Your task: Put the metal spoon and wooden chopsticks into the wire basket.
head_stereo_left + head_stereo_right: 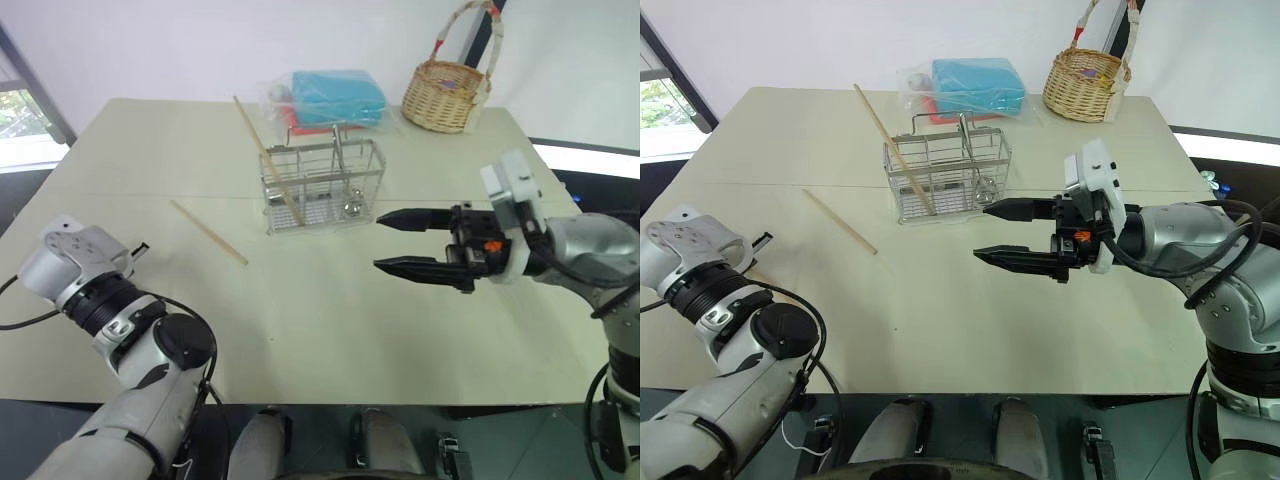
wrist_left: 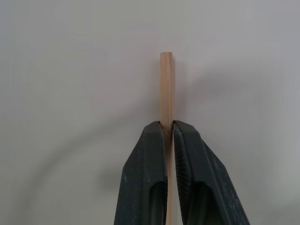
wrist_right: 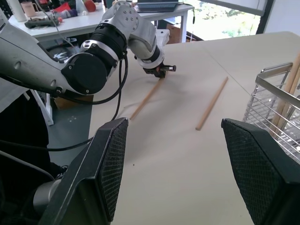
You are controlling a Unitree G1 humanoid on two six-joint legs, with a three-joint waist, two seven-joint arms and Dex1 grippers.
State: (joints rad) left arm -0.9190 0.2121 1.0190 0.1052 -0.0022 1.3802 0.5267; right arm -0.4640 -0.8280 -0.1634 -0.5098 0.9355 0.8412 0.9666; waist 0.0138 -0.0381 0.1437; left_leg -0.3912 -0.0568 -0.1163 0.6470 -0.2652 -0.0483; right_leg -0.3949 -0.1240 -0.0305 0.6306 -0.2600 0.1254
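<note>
My left gripper (image 2: 167, 124) is shut on the end of a wooden chopstick (image 2: 166, 84) that lies flat on the table's left side; the right wrist view shows that gripper (image 3: 159, 71) and its stick (image 3: 145, 98). A second chopstick (image 1: 208, 232) lies loose on the table between it and the wire basket (image 1: 322, 187). A third chopstick (image 1: 265, 150) leans in the basket's left compartment. The metal spoon (image 1: 352, 208) stands in the right compartment, bowl down. My right gripper (image 1: 380, 241) hovers open and empty to the right of the basket, pointing left.
A round wicker basket (image 1: 445, 95) with a hoop handle stands at the table's far right corner. A clear bag with a blue pack (image 1: 335, 97) lies just behind the wire basket. The table's left edge (image 3: 101, 110) runs close to my left hand.
</note>
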